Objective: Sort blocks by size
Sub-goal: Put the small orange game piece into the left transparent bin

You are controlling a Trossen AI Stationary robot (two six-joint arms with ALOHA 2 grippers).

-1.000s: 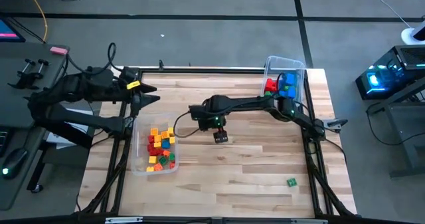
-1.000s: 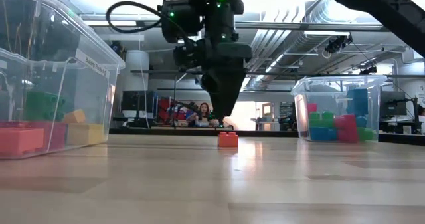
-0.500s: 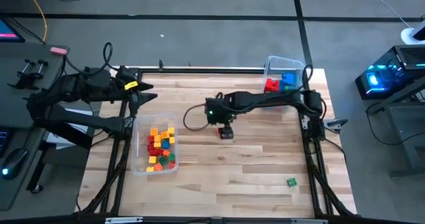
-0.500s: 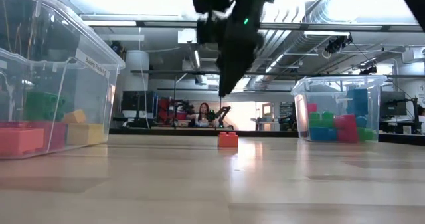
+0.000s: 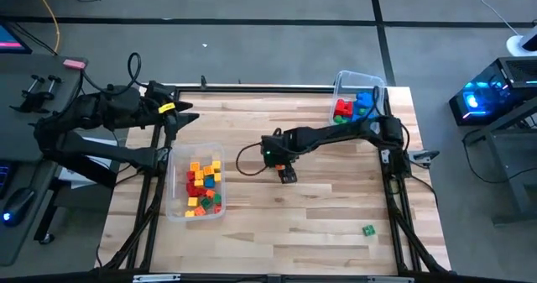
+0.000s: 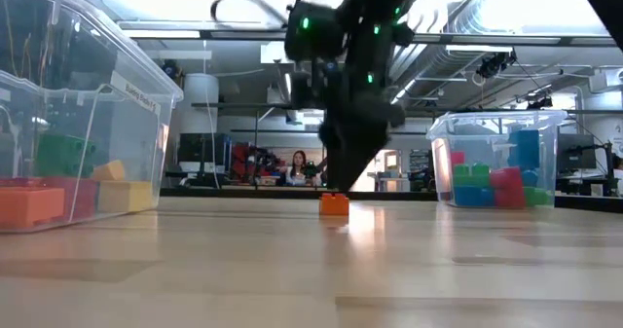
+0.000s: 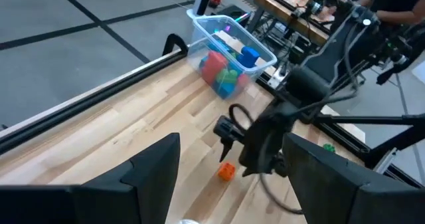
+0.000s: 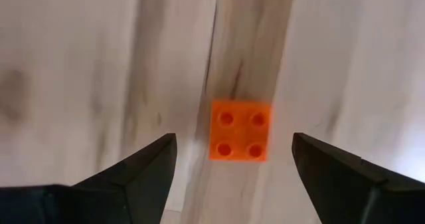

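A: Report the scene, largest item first.

B: The wooden bench (image 5: pixel 319 224) carries two clear bins. The bin (image 5: pixel 178 212) on the left-arm side holds a heap of small blocks (image 5: pixel 204 186) in red, yellow, orange and green. The bin (image 5: pixel 377 88) at the far edge on the right-arm side holds the larger blocks (image 5: pixel 352 107) in red, blue and green.

A: State of the arms?

B: The left arm is parked off the bench's left edge; the left gripper (image 5: pixel 186 115) reaches just over that edge, jaws wide and holding nothing. The right arm extends across to mid-bench. The right gripper (image 5: pixel 287 175) points straight down, jaws wide, empty.

A: Location of the loose pieces?

B: One orange block (image 8: pixel 240 130), four studs up, lies flat on the bench directly beneath the right gripper. In the right wrist view it sits between the two fingers (image 8: pixel 136 174), touching neither. In the low view the fingertips stand just above the block. A small green block (image 5: pixel 367 229) lies alone near the front right corner, well apart from both grippers.
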